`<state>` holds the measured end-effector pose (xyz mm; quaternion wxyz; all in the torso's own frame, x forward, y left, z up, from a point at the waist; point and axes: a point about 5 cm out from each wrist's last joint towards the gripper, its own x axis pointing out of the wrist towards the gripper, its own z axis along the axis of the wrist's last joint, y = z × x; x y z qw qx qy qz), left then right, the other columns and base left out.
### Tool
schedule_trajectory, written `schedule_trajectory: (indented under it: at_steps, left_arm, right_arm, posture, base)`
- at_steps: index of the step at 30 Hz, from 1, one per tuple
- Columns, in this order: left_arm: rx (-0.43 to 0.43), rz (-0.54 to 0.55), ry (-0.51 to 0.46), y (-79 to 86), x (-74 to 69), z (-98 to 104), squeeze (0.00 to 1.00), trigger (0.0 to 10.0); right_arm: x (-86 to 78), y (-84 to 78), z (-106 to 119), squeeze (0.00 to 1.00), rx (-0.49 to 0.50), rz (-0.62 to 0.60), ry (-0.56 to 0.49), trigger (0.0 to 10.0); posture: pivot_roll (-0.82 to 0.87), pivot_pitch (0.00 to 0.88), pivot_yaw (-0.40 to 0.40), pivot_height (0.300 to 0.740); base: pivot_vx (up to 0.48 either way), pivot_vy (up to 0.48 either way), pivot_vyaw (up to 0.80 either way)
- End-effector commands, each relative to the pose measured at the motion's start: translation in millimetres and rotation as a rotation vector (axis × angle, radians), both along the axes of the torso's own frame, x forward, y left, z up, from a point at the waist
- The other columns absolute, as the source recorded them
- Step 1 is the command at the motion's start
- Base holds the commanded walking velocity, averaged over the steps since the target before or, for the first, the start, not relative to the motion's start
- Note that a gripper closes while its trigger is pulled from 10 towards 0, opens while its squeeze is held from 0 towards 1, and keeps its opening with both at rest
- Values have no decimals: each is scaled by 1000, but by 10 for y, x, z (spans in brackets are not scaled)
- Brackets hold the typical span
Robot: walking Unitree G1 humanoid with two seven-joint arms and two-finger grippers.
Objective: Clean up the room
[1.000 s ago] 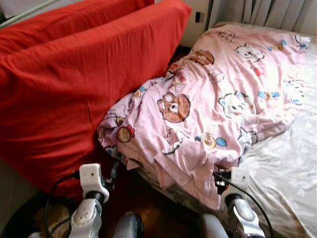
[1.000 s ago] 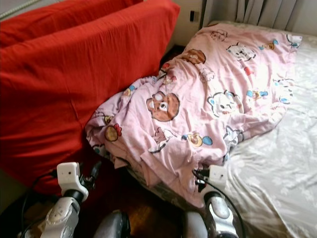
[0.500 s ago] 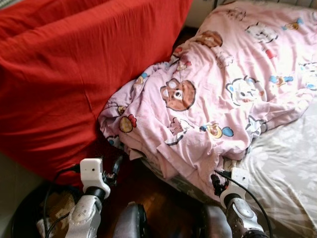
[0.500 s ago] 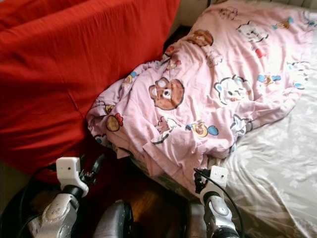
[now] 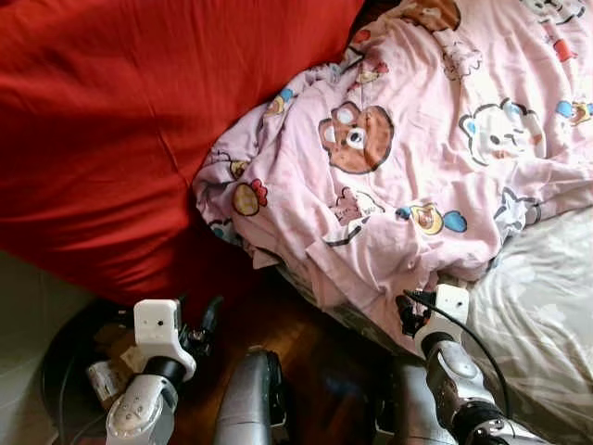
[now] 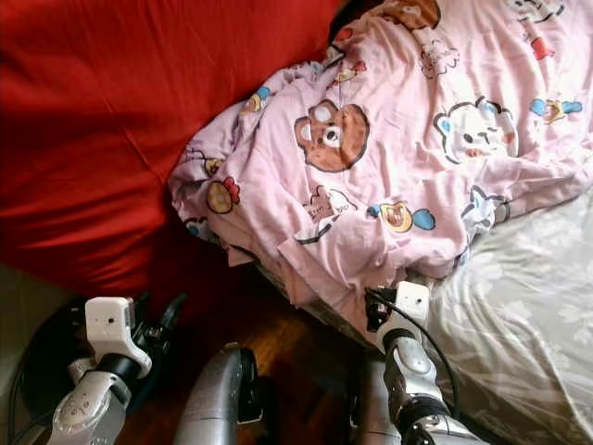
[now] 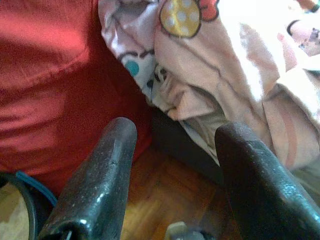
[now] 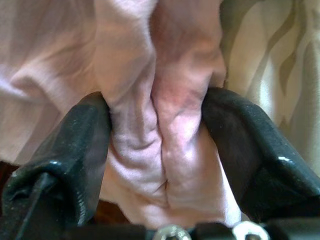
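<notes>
A pink blanket point(image 5: 398, 176) printed with cartoon bears lies crumpled on the bed, its edge hanging over the near side. My right gripper point(image 5: 408, 315) sits at that hanging hem. In the right wrist view it point(image 8: 157, 145) is shut on a bunched fold of the pink blanket point(image 8: 150, 75). My left gripper point(image 5: 208, 315) hovers high over the wooden floor beside the red cover. The left wrist view has its black fingers point(image 7: 107, 170) spread apart and open, nothing between them, pointing at the blanket's drooping corner point(image 7: 200, 65).
A big red fabric-covered cushion or sofa point(image 5: 111, 120) leans at the left, touching the blanket. The mattress has a grey floral sheet point(image 5: 547, 306). A dark round bin point(image 5: 65, 362) with scraps sits at the lower left. Wooden floor point(image 5: 306, 343) shows between bed and my legs.
The camera has tilted down and closer, so the whole scene slid upward. Both grippers have moved a little; the right one stays at the blanket's hem.
</notes>
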<state>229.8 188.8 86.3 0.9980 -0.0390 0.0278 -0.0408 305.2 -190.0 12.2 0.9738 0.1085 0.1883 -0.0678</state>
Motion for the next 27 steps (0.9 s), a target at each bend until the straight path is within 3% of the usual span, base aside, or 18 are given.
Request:
schedule_trajectory:
  at_steps: [1, 9, 17, 21, 22, 23, 24, 26, 27]
  left_arm:
    - [12, 18, 44, 62, -77, -52, 0, 10000]
    - [12, 21, 61, 60, -102, -42, 0, 10000]
    - [16, 13, 80, 62, -143, -54, 0, 10000]
    - [16, 12, 84, 65, -140, -55, 0, 10000]
    - [16, 10, 86, 62, -141, -56, 0, 10000]
    - [16, 10, 87, 61, -142, -57, 0, 10000]
    - [17, 9, 88, 61, -143, -57, 0, 10000]
    - [17, 9, 89, 63, -143, -56, 0, 10000]
    - [17, 10, 91, 67, -146, -57, 0, 10000]
  right_arm:
    - [-34, -6, -33, 0, 17, -30, 4, 10000]
    - [-124, 30, -131, 0, 20, -34, 42, 10000]
    - [-249, 74, -294, 0, -17, -38, 176, 10000]
    - [-246, 93, -297, 0, -5, -44, 180, 10000]
    - [-245, 127, -301, 0, 11, -35, 182, 9059]
    - [-246, 141, -306, 0, 17, -31, 183, 6078]
    - [-243, 156, -305, 0, 20, -25, 183, 1059]
    - [-238, 160, -301, 0, 19, -24, 183, 1059]
    - [-228, 170, -293, 0, 17, -24, 180, 0]
  posture:
    - [169, 374, 150, 616]
    - [170, 379, 150, 616]
    - [174, 383, 154, 616]
    - [177, 380, 155, 616]
    - [178, 378, 156, 616]
    - [178, 378, 156, 616]
    - [179, 376, 157, 616]
    - [179, 377, 157, 616]
    - [178, 378, 158, 616]
  base:
    - [0, 0, 0]
    - [0, 0, 0]
    - [0, 0, 0]
    - [0, 0, 0]
    - [0, 0, 0]
    - [0, 0, 0]
    - [0, 0, 0]
    - [0, 0, 0]
    - [0, 0, 0]
